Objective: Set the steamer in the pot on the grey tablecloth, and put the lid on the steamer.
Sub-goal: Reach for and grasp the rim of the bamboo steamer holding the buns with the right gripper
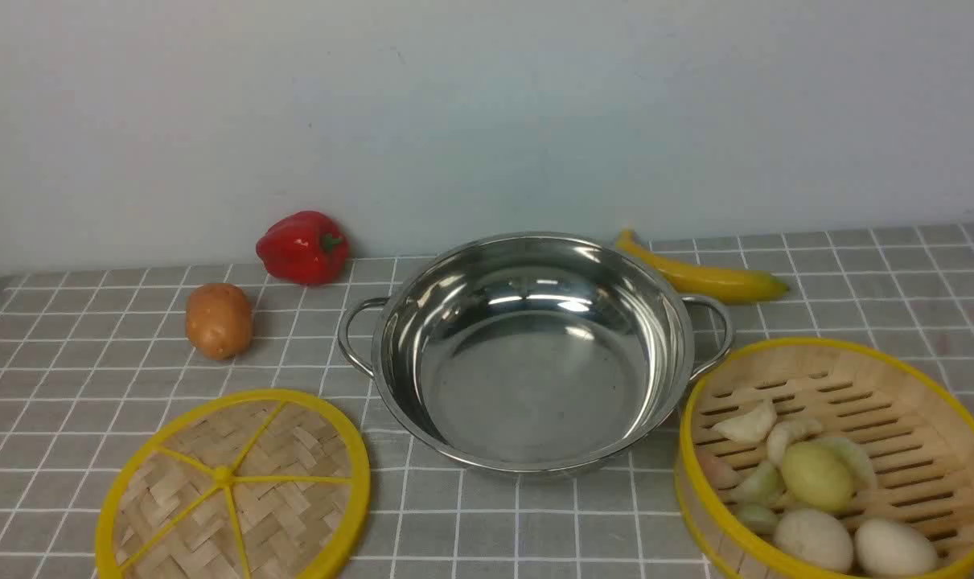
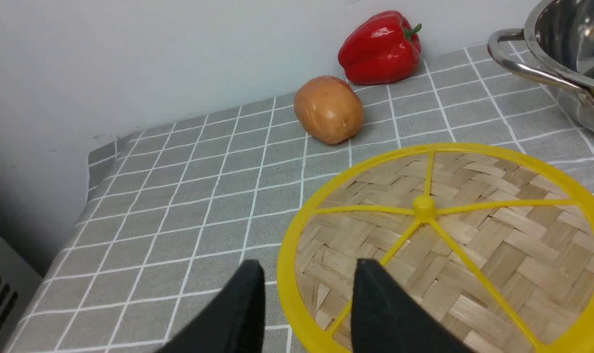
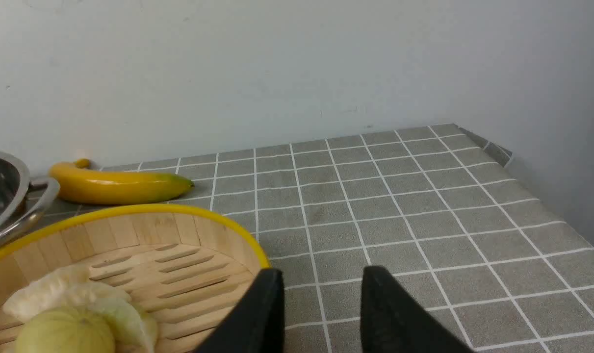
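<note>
The shiny steel pot [image 1: 410, 322] stands empty mid-table on the grey tablecloth [image 1: 92, 378]. The steamer [image 1: 856, 370], a bamboo basket with a yellow rim, sits to the pot's right front and holds several food pieces. The flat woven lid [image 1: 233, 486] lies to the pot's left front. Neither gripper shows in the front view. My left gripper [image 2: 309, 267] is open and empty, and the near rim of the lid [image 2: 473, 245] shows between its fingers. My right gripper [image 3: 321, 274] is open and empty just beside the rim of the steamer [image 3: 130, 230], over bare cloth.
A red pepper [image 1: 303, 247] and a potato [image 1: 219, 320] lie behind the lid near the wall. A banana [image 1: 704, 276] lies behind the pot on the right. The cloth's left edge [image 2: 93, 162] and right corner [image 3: 493, 144] drop off.
</note>
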